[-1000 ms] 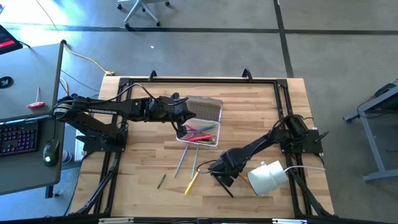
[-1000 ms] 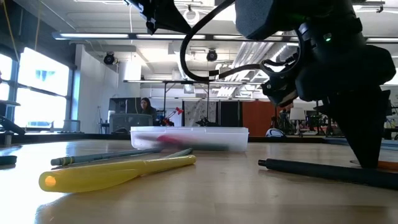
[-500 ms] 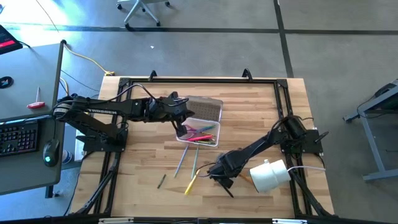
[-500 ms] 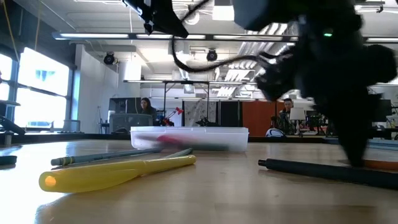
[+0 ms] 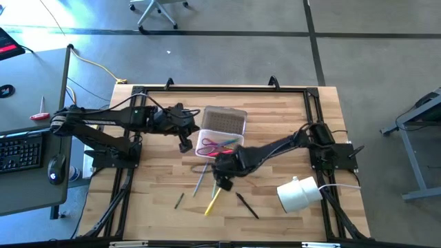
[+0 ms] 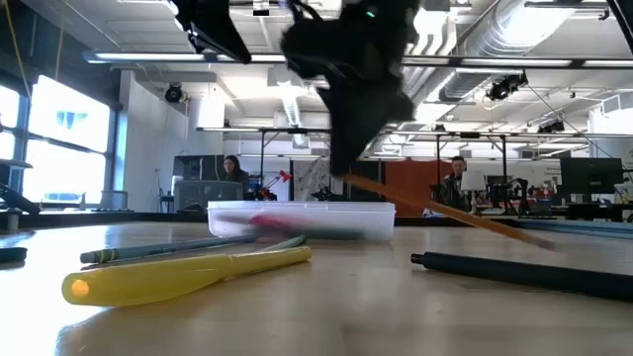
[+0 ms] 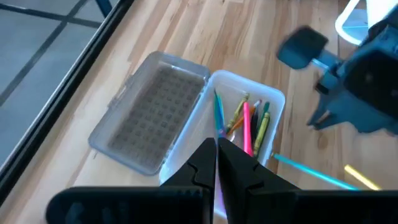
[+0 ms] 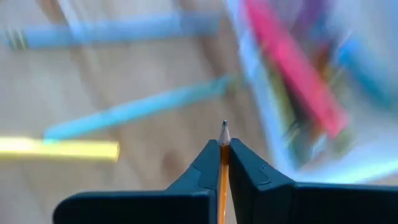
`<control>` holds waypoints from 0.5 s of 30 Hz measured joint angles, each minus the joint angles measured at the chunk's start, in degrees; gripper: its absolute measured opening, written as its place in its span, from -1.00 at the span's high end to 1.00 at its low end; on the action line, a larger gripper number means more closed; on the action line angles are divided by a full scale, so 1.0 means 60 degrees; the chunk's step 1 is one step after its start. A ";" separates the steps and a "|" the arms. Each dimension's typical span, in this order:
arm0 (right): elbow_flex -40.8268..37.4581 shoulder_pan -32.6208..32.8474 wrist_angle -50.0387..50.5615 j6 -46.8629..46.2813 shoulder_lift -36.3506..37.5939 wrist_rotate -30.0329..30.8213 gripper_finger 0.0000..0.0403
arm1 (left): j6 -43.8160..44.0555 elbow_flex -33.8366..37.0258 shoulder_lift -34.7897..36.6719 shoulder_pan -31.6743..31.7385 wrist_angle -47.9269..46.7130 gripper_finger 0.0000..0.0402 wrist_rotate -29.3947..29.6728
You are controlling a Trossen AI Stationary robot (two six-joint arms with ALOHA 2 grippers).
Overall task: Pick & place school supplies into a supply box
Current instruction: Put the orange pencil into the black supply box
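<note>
The supply box (image 5: 219, 149) stands open mid-table, several coloured pens and purple scissors inside, its dotted lid (image 7: 149, 118) lying flat on the far side. My right gripper (image 5: 222, 180) hovers just in front of the box, shut on an orange pencil (image 6: 445, 211). My left gripper (image 5: 185, 145) hangs slightly open and empty left of the box. On the wood lie a yellow marker (image 5: 212, 201), two pale blue pens (image 5: 201, 180), a black pen (image 5: 247, 204) and a short dark pencil (image 5: 178, 200). My right gripper pinches the orange pencil between its two fingers close to the sharpened end (image 8: 222, 155); the point pokes out just past the fingertips. The fingers slant down from above. The pencil is lifted clear of the table, its long shaft (image 6: 495, 227) slanting down away from the fingers.
A white cylindrical roll (image 5: 298, 194) lies near the right arm's base. A black frame (image 5: 220, 89) runs around the tabletop. Bare wood shows along the near edge and right of the box. Beyond the table, people sit in the room.
My right gripper has risen from beside the white roll and swung toward the table's left, up to the box, turning its wrist; the orange pencil has come off the table with it. My left gripper has drawn back from above the box toward the left edge.
</note>
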State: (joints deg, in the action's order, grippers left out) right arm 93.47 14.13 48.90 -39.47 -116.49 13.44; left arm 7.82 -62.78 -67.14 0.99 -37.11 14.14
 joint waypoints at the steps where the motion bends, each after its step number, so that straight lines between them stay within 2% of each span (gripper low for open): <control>1: 0.0250 -0.0073 0.0057 0.0350 0.0004 0.0251 0.99 | 0.0002 0.0000 0.0094 0.0002 -0.0102 0.74 0.0020; 4: 0.0835 -0.0281 0.0149 0.1620 0.0011 0.1103 0.98 | -0.0123 0.0000 0.0409 0.0018 -0.0540 0.74 0.0348; 8: 0.1039 -0.0698 -0.0537 0.3565 0.0015 0.2325 0.99 | -0.0249 0.0000 0.1117 0.0018 -0.0704 0.74 0.1278; 11: 0.1002 -0.1046 -0.1362 0.4431 -0.0050 0.2411 0.99 | -0.0256 -0.0007 0.1654 0.0018 -0.0748 0.74 0.1948; 15: 0.1002 -0.1315 -0.2075 0.5874 -0.0372 0.2426 0.98 | -0.0256 -0.0007 0.2278 0.0018 -0.0802 0.74 0.2068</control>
State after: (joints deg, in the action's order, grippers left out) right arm 99.48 6.24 36.45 -4.22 -118.72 28.00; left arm 6.28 -62.83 -53.47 1.10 -41.93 26.55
